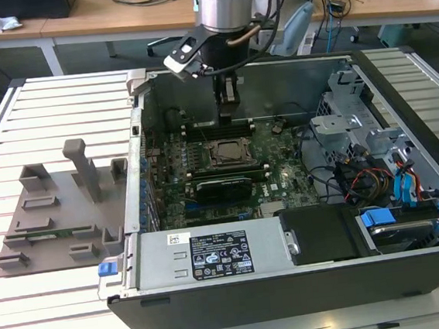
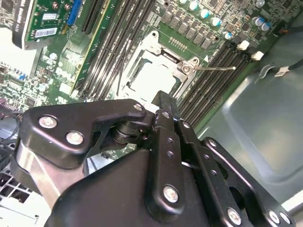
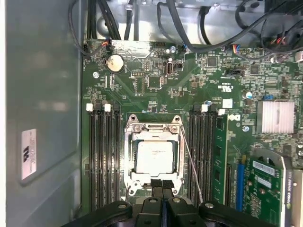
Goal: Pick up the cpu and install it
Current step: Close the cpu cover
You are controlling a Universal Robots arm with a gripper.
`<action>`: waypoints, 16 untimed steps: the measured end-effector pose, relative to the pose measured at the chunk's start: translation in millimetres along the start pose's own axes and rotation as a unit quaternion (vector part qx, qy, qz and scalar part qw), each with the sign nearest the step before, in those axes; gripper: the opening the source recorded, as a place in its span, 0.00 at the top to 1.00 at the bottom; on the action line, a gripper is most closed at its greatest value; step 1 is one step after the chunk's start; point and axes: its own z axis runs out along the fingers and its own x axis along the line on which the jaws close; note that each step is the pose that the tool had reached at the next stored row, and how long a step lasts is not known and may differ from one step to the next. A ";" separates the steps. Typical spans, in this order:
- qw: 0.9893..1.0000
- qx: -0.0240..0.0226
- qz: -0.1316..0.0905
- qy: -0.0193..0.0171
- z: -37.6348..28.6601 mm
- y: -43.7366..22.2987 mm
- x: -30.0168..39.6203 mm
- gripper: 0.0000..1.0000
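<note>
In the exterior view the arm [image 1: 226, 4] reaches down into an open computer case [image 1: 295, 301] that lies on a slatted table [image 1: 51, 111]. Its gripper [image 1: 229, 115] hangs over the motherboard [image 1: 273, 155], just behind the socket frame [image 1: 212, 156]. A labelled power supply [image 1: 213, 254] fills the near side of the case. On the exterior view's left, outside the case, a grey holder plate [image 1: 50, 220] with upright posts rests on the table. In the second wrist view the black linkage of the gripper [image 2: 163, 101] takes up the foreground, and past its tip the cpu [image 2: 154, 78] lies flat inside the socket frame [image 2: 151, 47], silvery top up, with rows of memory slots [image 2: 111, 42] on either side. In the first wrist view the cpu [image 3: 155, 157] sits squarely within the metal socket frame [image 3: 129, 156], apart from the gripper [image 3: 163, 183]. The fingers [image 3: 157, 188] are pressed together with nothing between them, and their tips overlap the frame's near edge; whether they touch it cannot be told. A thin lever wire [image 3: 191, 161] runs slantwise beside the socket, between it and one bank of memory slots [image 3: 102, 156]. A round coin battery [image 3: 113, 62] and a ribbed silver heatsink [image 3: 274, 116] sit elsewhere on the board.
</note>
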 end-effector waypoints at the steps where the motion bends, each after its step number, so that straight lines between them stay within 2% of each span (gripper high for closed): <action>1: 1.000 0.000 0.000 0.000 -2.4 0.0 -0.2 0.89; 6: 1.000 0.000 0.000 0.000 -8.3 -0.1 -0.6 0.89; 16: 1.000 0.000 0.000 0.000 -8.8 -0.1 -0.7 0.89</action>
